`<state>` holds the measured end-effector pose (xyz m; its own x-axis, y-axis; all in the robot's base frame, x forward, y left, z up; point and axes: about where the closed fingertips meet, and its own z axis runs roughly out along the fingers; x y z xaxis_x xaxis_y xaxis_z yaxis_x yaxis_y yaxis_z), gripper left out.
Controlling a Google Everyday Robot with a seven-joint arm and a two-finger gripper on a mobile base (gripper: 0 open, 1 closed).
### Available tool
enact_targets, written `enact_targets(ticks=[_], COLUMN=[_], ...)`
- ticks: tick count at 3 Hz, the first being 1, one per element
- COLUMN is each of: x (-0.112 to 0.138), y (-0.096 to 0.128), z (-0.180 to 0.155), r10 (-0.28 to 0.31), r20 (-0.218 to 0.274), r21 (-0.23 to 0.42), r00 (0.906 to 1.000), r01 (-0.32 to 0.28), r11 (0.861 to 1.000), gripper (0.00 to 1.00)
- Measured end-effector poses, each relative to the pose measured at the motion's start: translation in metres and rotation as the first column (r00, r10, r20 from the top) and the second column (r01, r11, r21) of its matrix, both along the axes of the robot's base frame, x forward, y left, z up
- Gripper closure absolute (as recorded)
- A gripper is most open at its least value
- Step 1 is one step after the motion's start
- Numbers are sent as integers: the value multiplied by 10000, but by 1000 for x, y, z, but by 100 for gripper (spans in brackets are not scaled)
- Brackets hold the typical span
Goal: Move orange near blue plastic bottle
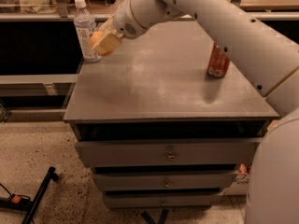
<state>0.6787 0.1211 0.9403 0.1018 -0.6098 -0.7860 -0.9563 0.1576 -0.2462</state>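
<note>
The blue plastic bottle (pixel 86 30), clear with a white cap and pale label, stands upright at the back left corner of the grey cabinet top (pixel 159 83). My gripper (pixel 104 43) is right beside the bottle on its right, low over the surface, shut on the orange (pixel 96 38). Only part of the orange shows between the tan fingers. The white arm reaches in from the upper right.
A red-orange soda can (pixel 217 60) stands at the right side of the cabinet top, partly behind my arm. The cabinet has several drawers below. A black bar (pixel 39 195) lies on the floor at lower left. Shelving runs behind the cabinet.
</note>
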Motion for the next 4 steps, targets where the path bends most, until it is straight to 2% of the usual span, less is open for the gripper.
enact_targets(ticks=[1, 2, 3, 4], x=[12, 22, 30, 34], y=[16, 23, 29, 33], z=[-13, -27, -41, -60], r10=[-74, -310, -659, -870], r20=[-1, -49, -43, -112], r21=[-57, -169, -394, -709], r00=[10000, 9995, 9978, 9961], r01=[74, 309, 657, 860], r11=[10000, 9994, 9971, 9938], gripper=[100, 100, 82, 59])
